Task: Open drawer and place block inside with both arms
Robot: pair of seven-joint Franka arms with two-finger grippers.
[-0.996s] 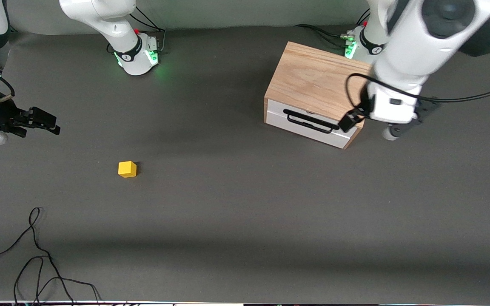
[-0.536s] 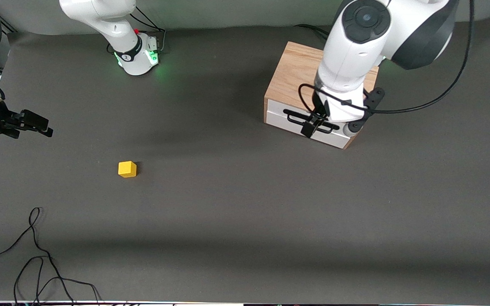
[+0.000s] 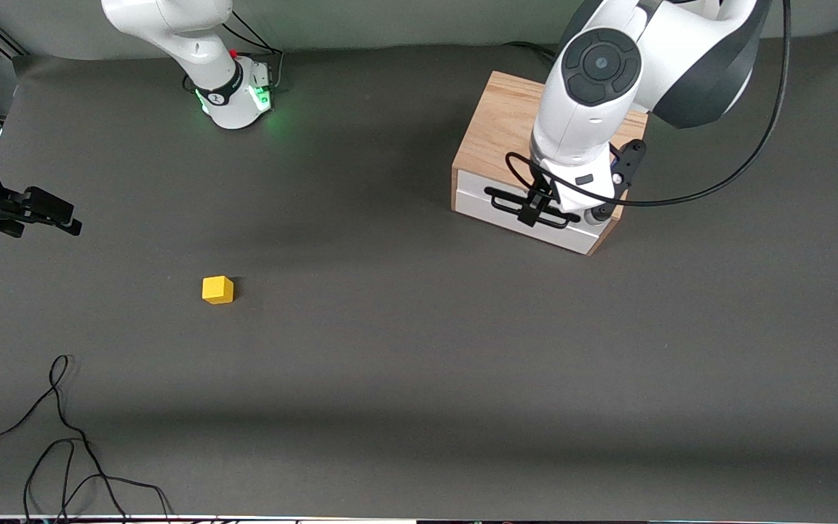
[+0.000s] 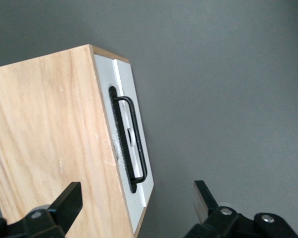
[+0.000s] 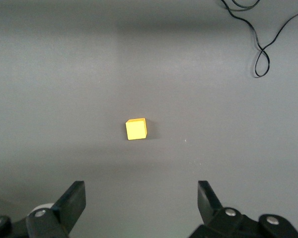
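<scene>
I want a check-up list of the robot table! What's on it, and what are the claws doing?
Surface: dark grey table, flat and bare in the middle.
Job's things: drawer shut, in its oak box; yellow block alone on the table, toward the right arm's end.
Clutter: nothing seen.
Grippers: left gripper open, well above the drawer's black handle; right gripper open, over the table's edge, block in its wrist view.
Cables: loose black cable on the table near the front camera; another trails from the left arm.
Surroundings: green-lit arm base.
</scene>
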